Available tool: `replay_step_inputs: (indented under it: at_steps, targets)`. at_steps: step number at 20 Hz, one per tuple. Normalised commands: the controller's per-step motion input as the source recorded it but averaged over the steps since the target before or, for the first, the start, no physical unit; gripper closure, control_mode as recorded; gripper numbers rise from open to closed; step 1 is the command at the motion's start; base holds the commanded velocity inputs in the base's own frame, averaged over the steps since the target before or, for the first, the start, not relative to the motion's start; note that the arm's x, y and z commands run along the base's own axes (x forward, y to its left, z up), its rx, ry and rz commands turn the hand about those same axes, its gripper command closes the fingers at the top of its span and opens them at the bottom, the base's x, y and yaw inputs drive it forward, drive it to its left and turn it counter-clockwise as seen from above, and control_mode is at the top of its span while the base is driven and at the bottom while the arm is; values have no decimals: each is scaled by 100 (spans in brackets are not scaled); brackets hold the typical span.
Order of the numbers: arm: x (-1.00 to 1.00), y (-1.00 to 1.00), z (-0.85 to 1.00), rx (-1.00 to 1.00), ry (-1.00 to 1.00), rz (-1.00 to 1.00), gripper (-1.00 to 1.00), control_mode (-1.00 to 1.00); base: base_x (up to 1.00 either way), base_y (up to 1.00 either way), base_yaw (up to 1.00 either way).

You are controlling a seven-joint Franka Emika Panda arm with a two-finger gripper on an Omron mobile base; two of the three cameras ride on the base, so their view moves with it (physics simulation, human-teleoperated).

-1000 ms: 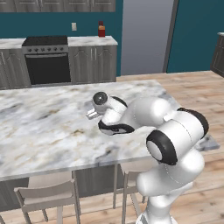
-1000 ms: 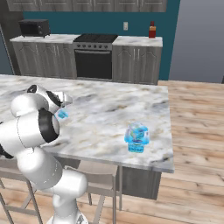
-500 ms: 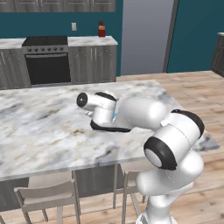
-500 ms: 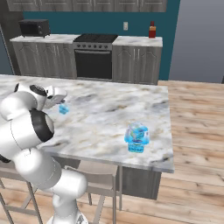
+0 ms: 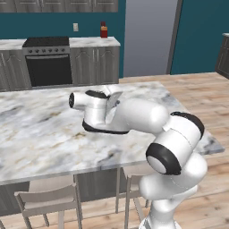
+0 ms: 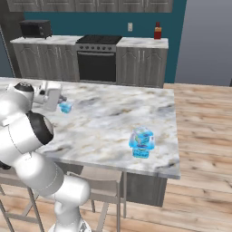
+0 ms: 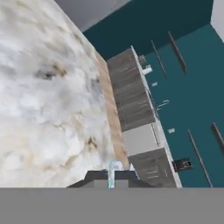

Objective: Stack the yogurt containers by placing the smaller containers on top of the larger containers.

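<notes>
Swinging the arm left across the desk [image 5: 40, 129] is what's changed in the left base view over the last second: the wrist has rolled round and the hand now sits further over the marble than it did. In the right base view the tool [image 6: 62, 102] has carried the tiny blue cup [image 6: 66, 107] along with it, so it's moving up, still apart from the bigger blue-green tub [image 6: 141, 142], which hasn't budged near the desk's right end. Hand view shows the dark tips pinched almost together on a sliver of pale blue, so I'd say the cup's held. Means I've got the pickup but I'm well apart from the tub; gotta bring it right.
</notes>
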Motion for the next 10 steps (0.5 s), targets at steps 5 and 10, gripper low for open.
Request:
replay_step_inputs:
  at_steps: [5, 10]
  targets:
    - [-37, -47, 27, -31, 11, -17, 100, -100, 0, 0, 0]
    - [-35, -60, 9, -28, 5, -16, 100, -100, 0, 0, 0]
